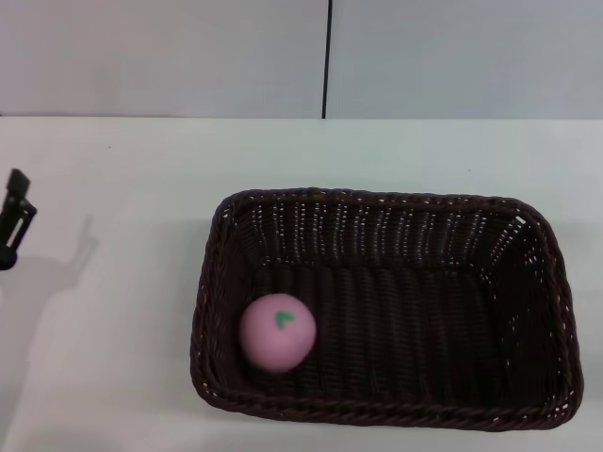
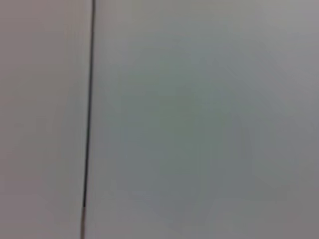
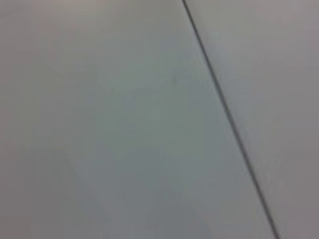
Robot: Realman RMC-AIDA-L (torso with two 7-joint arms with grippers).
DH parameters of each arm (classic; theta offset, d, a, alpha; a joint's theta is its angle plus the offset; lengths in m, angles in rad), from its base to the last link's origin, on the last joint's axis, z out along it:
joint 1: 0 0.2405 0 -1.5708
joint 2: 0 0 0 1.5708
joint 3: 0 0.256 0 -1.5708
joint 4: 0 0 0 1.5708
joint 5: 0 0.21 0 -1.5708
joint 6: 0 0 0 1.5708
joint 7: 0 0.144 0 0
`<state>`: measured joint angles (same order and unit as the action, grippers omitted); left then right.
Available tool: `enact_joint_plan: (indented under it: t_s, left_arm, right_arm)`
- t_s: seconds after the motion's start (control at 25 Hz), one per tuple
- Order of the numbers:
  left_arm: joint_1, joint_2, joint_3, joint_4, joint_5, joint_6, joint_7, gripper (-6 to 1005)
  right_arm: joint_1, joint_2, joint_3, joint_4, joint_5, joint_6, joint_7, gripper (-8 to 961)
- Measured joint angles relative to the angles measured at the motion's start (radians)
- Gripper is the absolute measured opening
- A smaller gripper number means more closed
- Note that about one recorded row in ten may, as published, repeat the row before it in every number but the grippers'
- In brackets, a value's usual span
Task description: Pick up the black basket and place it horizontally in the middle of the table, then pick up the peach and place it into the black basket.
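Head downward on table (image 1: 113, 188); wrists wallward

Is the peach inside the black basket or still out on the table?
Inside. In the head view the peach rests on the floor of the black basket, in its near left corner, with the braided rim around it.

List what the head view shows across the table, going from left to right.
Left gripper at the left edge → bare white table → peach, lying in the left end of the black basket, which reaches almost to the right edge.
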<state>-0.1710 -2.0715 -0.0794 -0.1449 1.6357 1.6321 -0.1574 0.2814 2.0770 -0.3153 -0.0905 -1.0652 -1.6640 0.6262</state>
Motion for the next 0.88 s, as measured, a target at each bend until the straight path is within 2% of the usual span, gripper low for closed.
enact_joint_plan:
  t_s: [0.2,0.4,0.6,0.88]
  left_arm:
    - [0.005,-0.001,-0.041,-0.009,0.000,-0.011,0.002,849]
    - [0.006,-0.001,-0.077,-0.021,0.001,-0.003,0.002,849]
    - [0.006,-0.004,-0.090,-0.024,0.001,-0.009,0.002,849]
    - [-0.002,-0.001,-0.090,-0.024,0.006,-0.005,0.002,849]
  right_arm:
    - [0.031,0.001,0.053,0.040,0.001,0.027,-0.058,666]
    - [0.044,0.001,0.060,0.040,0.001,0.039,-0.060,666]
    - [0.075,0.002,0.072,0.040,0.001,0.074,-0.117,666]
    - [0.081,0.004,0.105,0.070,0.001,0.071,-0.159,666]
